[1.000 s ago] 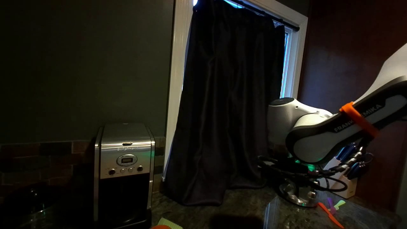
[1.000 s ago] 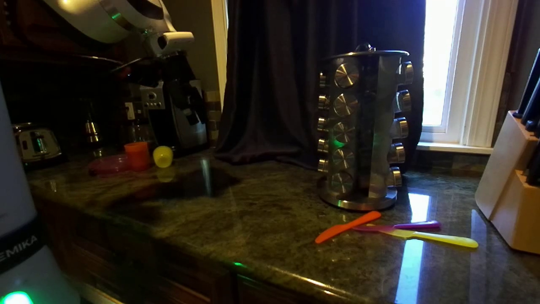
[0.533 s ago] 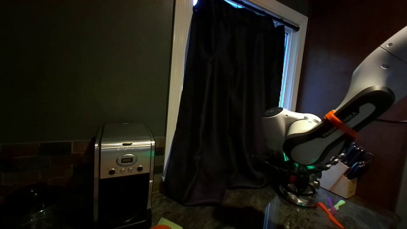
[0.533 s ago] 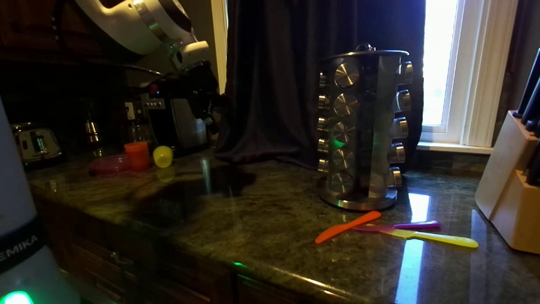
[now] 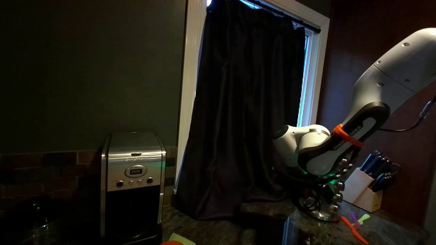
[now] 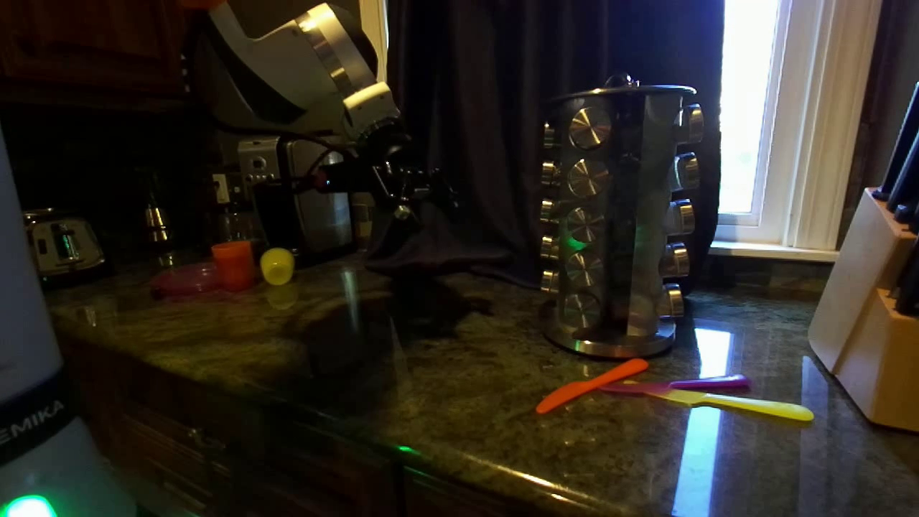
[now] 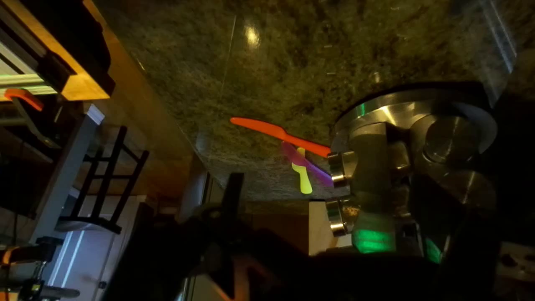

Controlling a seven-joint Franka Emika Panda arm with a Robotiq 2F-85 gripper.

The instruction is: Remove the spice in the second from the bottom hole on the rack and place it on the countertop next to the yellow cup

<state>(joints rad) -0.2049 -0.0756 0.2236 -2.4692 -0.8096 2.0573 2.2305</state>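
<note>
The rack (image 6: 650,215) is a round metal stand with stacked glass jars, upright on the countertop (image 6: 467,373). It shows upside down in the wrist view (image 7: 372,167) and is partly behind the arm in an exterior view (image 5: 325,216). A second-from-bottom jar (image 6: 583,269) shows its silver lid. The yellow cup (image 6: 277,267) seems to lie on its side beside an orange cup (image 6: 234,266). My gripper (image 6: 429,205) is above the counter, between the cups and the rack, touching neither. One finger (image 7: 233,192) stands alone with nothing held; the other is lost in the dark.
Orange (image 6: 592,386), purple (image 6: 711,384) and yellow (image 6: 754,406) plastic knives lie in front of the rack. A knife block (image 6: 854,316) stands beyond them. A coffee maker (image 5: 133,183) stands near the cups, with a pink plate (image 6: 190,278). A dark curtain (image 6: 467,108) hangs behind.
The arm and gripper have moved down and closer to the rack, away from the coffee maker. The rack, jars, cups and knives have not moved.
</note>
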